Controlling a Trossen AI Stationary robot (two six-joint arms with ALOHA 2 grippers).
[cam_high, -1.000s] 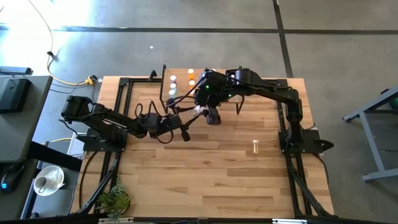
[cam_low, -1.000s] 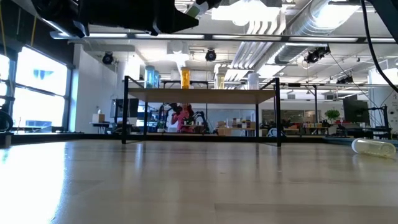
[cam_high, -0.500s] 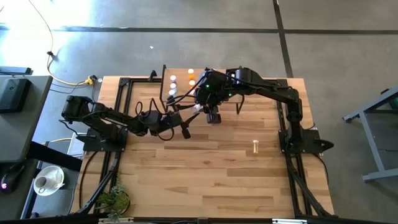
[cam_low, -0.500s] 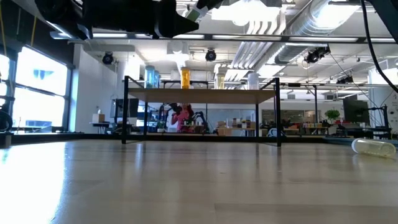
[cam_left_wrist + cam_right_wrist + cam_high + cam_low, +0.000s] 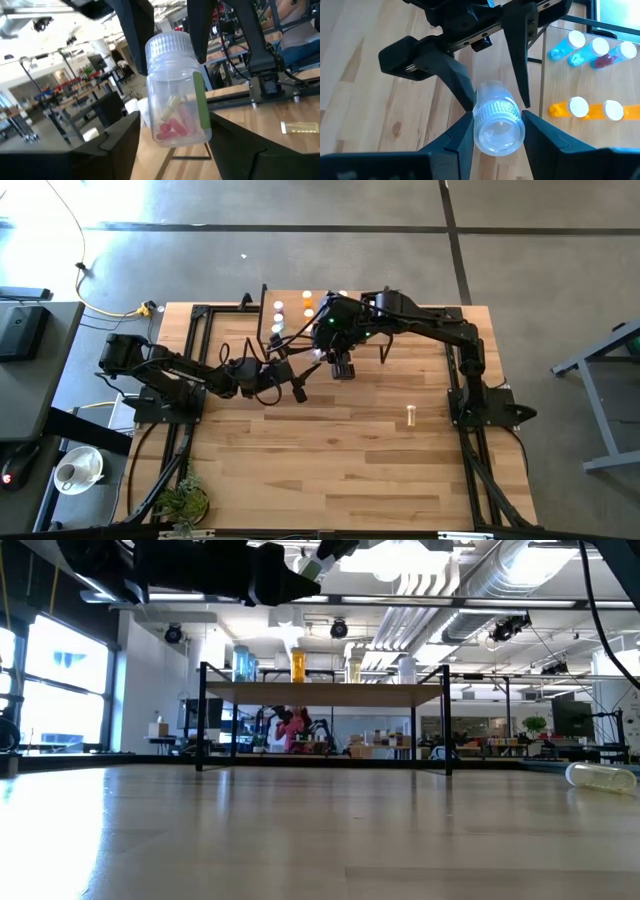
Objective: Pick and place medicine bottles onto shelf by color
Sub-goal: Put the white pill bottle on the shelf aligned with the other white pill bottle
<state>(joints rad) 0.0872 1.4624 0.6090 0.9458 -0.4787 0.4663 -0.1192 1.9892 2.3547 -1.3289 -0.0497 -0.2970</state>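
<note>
- Yellow-tinted clear plastic medicine bottle [image 5: 410, 415], lying on its side on the light wooden table [image 5: 340, 470], well apart from both arms.
- Clear plastic medicine bottle with ribbed white cap and pink capsules [image 5: 179, 90], held above the table just in front of the shelf.
- Right gripper [image 5: 497, 131]: fingers clamped on its cap end.
- Left gripper [image 5: 172, 137]: fingers apart, flanking its base.
- Small wood-topped shelf on thin black legs [image 5: 325, 692], carrying upright blue, orange and white-capped bottles [image 5: 293, 309].
</note>
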